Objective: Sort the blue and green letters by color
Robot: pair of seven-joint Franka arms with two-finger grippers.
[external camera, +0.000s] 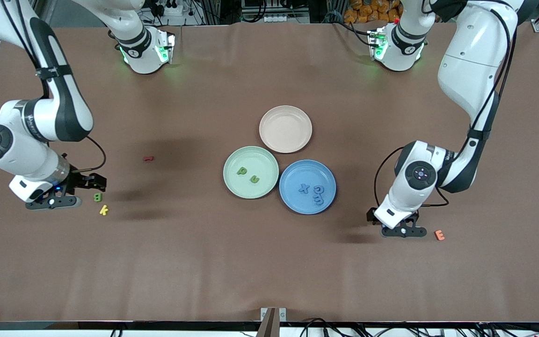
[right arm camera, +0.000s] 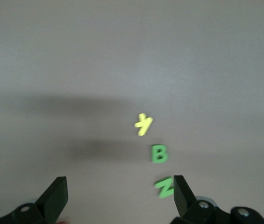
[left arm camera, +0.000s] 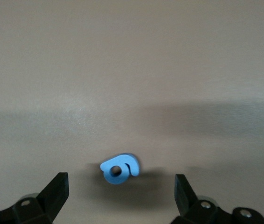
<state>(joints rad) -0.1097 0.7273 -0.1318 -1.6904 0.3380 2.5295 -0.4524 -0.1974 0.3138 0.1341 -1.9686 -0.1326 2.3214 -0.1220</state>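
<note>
The green plate (external camera: pixel 232 161) holds green p (external camera: pixel 242 171) and u (external camera: pixel 254 178). The blue plate (external camera: pixel 293 175) holds blue X (external camera: pixel 303 188), E and one more letter. My left gripper (external camera: pixel 404 230) is low over the table toward the left arm's end. It is open (left arm camera: pixel 121 196), and the blue g (left arm camera: pixel 119 169) lies on the table between and just ahead of its fingers. My right gripper (external camera: pixel 54 201) is raised at the right arm's end and open (right arm camera: pixel 120 198). Green N (right arm camera: pixel 164 187) lies beside one finger (right arm camera: pixel 181 196). Green B (external camera: pixel 97 197) (right arm camera: pixel 159 153) lies close by.
A yellow k (external camera: pixel 104 210) (right arm camera: pixel 143 124) lies just beside the B, nearer the front camera. A red letter (external camera: pixel 148 158) lies between the right gripper and the plates. An orange E (external camera: pixel 439 235) lies beside the left gripper. A pink plate (external camera: pixel 285 128) stands by the other plates.
</note>
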